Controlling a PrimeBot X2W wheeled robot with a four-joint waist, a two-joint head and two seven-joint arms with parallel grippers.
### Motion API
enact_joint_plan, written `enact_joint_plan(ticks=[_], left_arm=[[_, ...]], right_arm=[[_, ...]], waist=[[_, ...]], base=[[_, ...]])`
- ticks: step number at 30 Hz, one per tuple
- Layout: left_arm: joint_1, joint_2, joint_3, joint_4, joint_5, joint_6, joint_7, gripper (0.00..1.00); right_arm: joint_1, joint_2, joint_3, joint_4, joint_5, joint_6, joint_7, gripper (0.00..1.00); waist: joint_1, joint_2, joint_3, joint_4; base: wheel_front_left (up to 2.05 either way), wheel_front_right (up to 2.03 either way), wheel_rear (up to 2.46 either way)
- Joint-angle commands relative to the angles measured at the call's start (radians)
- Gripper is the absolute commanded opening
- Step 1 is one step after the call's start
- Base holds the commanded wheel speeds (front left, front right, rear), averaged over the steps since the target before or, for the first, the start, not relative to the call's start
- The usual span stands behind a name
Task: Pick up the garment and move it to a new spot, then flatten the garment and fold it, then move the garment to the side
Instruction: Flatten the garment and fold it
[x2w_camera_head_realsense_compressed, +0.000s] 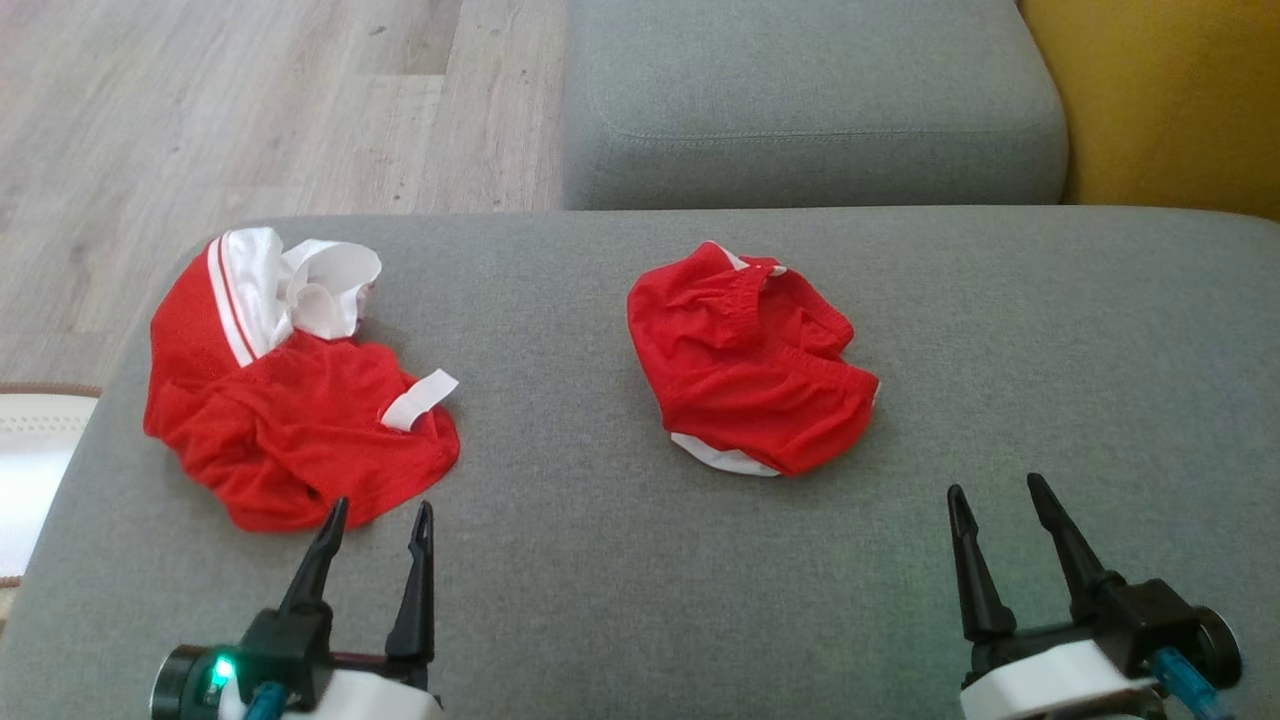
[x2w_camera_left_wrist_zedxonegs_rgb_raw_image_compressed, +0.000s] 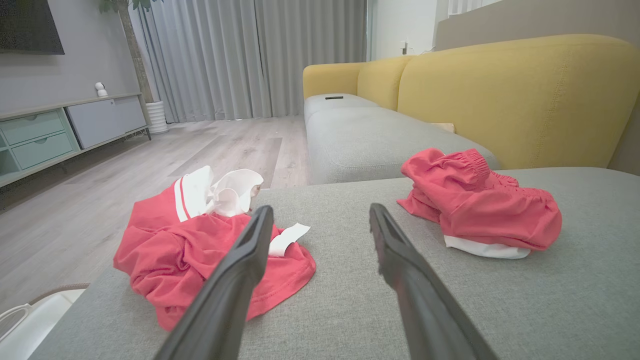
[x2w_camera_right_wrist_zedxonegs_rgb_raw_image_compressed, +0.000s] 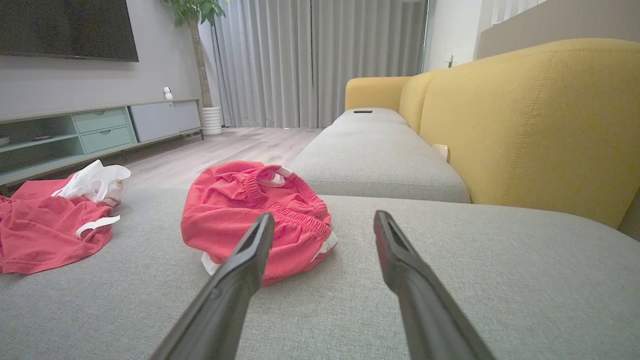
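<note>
Both grippers are empty, fingers spread. The left gripper (x2w_camera_head_realsense_compressed: 382, 505) hovers close to the near hem of the red jersey (x2w_camera_head_realsense_compressed: 290, 420); whether it touches the cloth cannot be told. The right gripper (x2w_camera_head_realsense_compressed: 995, 485) is over bare cushion by the front edge, right of the red shorts (x2w_camera_head_realsense_compressed: 750, 360) and apart from them.

The jersey lies crumpled by the left edge of the grey sofa seat (x2w_camera_head_realsense_compressed: 600, 590), its white collar toward the far-left corner. The shorts sit bunched near the middle, nearer the far edge.

The first risk is choice: the task names one garment and two red ones lie here; the jersey seems likelier, being under the left fingers. Being so near the left edge, it could slide to the floor if dragged and not lifted. The cloth is thin and heaped, so a pinch may catch one layer and let the rest trail, or the loose white strip (x2w_camera_head_realsense_compressed: 418, 398) may snag. Pressing deep could catch the soft upholstery.

Beyond the seat are a second grey cushion (x2w_camera_head_realsense_compressed: 800, 100), a yellow backrest (x2w_camera_head_realsense_compressed: 1150, 90), wood floor (x2w_camera_head_realsense_compressed: 250, 100), pale curtains (x2w_camera_right_wrist_zedxonegs_rgb_raw_image_compressed: 320, 60), a low cabinet (x2w_camera_right_wrist_zedxonegs_rgb_raw_image_compressed: 100, 130) and a wall television (x2w_camera_right_wrist_zedxonegs_rgb_raw_image_compressed: 65, 27).
</note>
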Motion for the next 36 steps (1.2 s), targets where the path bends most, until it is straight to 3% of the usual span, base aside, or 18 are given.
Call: enact_joint_plan(ticks=[1, 24, 36], left_arm=[[-0.045, 0.008, 0.027, -0.027, 0.009, 0.004, -0.006, 1.00], [-0.064, 0.022, -0.001, -0.004, -0.002, 0.011, -0.006, 1.00], [-0.313, 0.007, -0.146, 0.160, 0.022, -0.088, -0.006, 1.00]], right_arm=[[-0.030, -0.005, 0.022, -0.027, 0.006, 0.007, -0.003, 1.00], [-0.039, -0.005, 0.022, -0.025, 0.003, 0.007, -0.003, 1.00], [-0.069, -0.005, 0.069, -0.037, 0.008, 0.007, -0.003, 1.00]], waist=[[0.0000, 0.0000, -0.001, 0.000], [0.0000, 0.0000, 0.018, -0.006], [0.0000, 0.0000, 0.109, -0.099]], base=[[0.00, 0.00, 0.00], [0.00, 0.00, 0.00], [0.00, 0.00, 0.00]])
